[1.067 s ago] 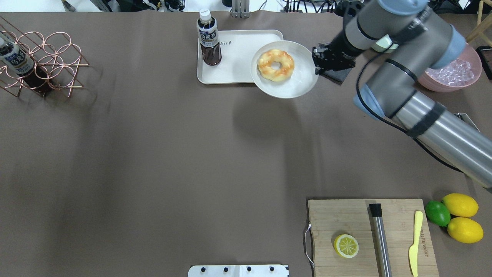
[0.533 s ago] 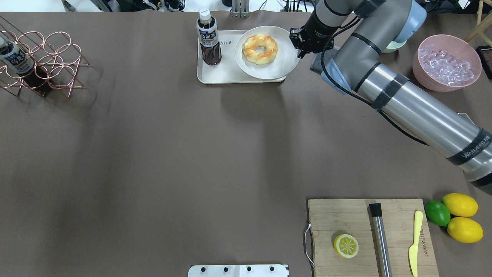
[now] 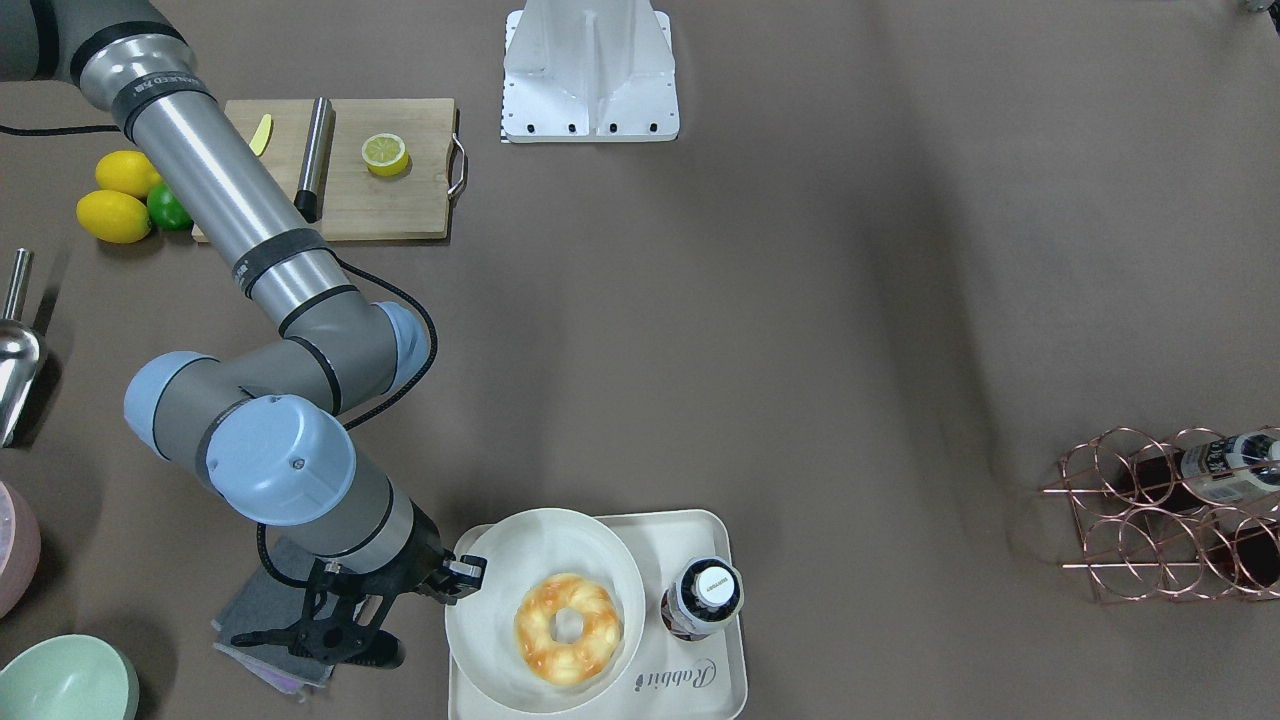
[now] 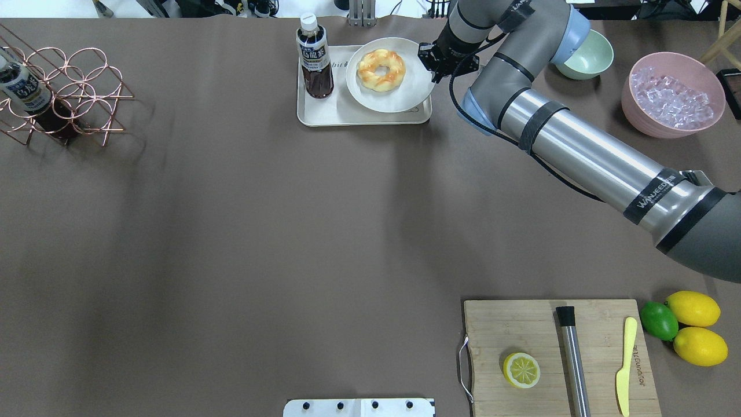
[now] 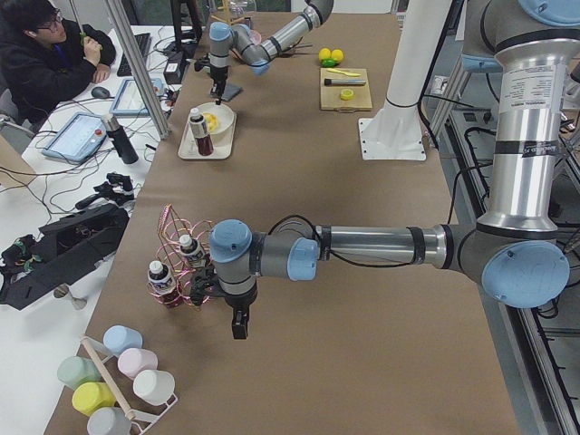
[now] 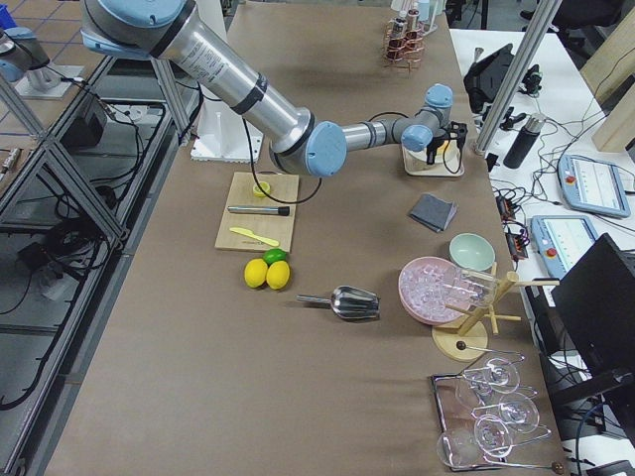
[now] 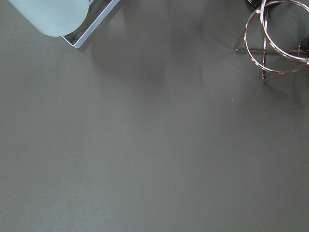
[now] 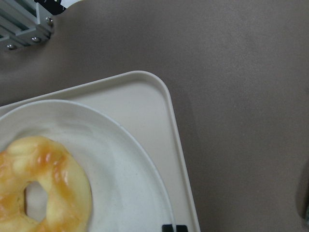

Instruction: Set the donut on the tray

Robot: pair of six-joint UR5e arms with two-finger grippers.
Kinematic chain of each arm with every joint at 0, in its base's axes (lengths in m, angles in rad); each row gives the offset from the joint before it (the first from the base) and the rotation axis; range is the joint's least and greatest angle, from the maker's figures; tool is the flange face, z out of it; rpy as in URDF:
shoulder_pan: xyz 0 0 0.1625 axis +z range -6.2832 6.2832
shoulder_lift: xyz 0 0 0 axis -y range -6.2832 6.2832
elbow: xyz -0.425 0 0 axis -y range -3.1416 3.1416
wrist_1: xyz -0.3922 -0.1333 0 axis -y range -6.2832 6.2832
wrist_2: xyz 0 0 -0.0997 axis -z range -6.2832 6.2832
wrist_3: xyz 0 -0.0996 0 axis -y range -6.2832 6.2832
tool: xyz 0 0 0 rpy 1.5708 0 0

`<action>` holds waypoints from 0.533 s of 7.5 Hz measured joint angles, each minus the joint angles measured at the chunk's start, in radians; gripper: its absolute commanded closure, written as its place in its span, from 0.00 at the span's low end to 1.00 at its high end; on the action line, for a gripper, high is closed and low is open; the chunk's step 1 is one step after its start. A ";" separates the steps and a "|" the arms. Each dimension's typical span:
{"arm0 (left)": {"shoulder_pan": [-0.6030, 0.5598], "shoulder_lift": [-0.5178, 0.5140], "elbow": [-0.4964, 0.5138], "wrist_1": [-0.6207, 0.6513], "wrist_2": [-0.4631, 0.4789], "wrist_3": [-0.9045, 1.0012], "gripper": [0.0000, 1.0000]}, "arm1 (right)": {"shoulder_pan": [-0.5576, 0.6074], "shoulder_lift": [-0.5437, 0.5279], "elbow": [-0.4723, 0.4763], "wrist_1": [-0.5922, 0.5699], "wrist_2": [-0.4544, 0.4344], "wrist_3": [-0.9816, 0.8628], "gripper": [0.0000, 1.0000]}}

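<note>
The donut [image 4: 367, 72], golden with orange-brown patches, lies on a round off-white plate [image 4: 405, 92]. The plate is over the right half of the cream tray [image 4: 321, 113]. I cannot tell whether it rests on the tray. My right gripper [image 4: 431, 65] is shut on the plate's right rim. From the front, the donut [image 3: 535, 620], plate [image 3: 490, 620], tray [image 3: 720, 640] and right gripper [image 3: 462, 578] also show. The right wrist view shows the donut [image 8: 63, 183], the plate [image 8: 120, 169] and a tray corner [image 8: 140, 106]. My left gripper [image 5: 237, 326] hangs over bare table; I cannot tell its state.
A dark tea bottle [image 4: 314, 58] stands on the tray's left part. A grey cloth [image 3: 265, 600], a green bowl [image 4: 587, 55] and a pink bowl of ice [image 4: 671, 92] lie to the tray's right. A copper rack [image 4: 63, 92] is far left, a cutting board [image 4: 556, 353] near right.
My right arm has carried the plate with the donut leftward and farther back, from beside the tray's right edge to over the tray. The grip has stayed shut.
</note>
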 measured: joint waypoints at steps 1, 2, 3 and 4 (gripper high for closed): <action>0.000 -0.002 0.000 0.000 0.000 0.000 0.02 | -0.005 0.004 -0.006 0.016 -0.005 0.016 0.75; 0.000 -0.002 0.000 0.000 0.001 0.000 0.02 | -0.007 0.005 -0.008 0.027 -0.007 0.028 0.02; 0.000 -0.003 -0.001 0.000 0.001 0.000 0.02 | -0.008 0.005 -0.008 0.034 -0.008 0.055 0.01; 0.000 -0.003 0.000 0.000 0.001 0.000 0.02 | -0.008 0.005 -0.008 0.043 -0.017 0.074 0.01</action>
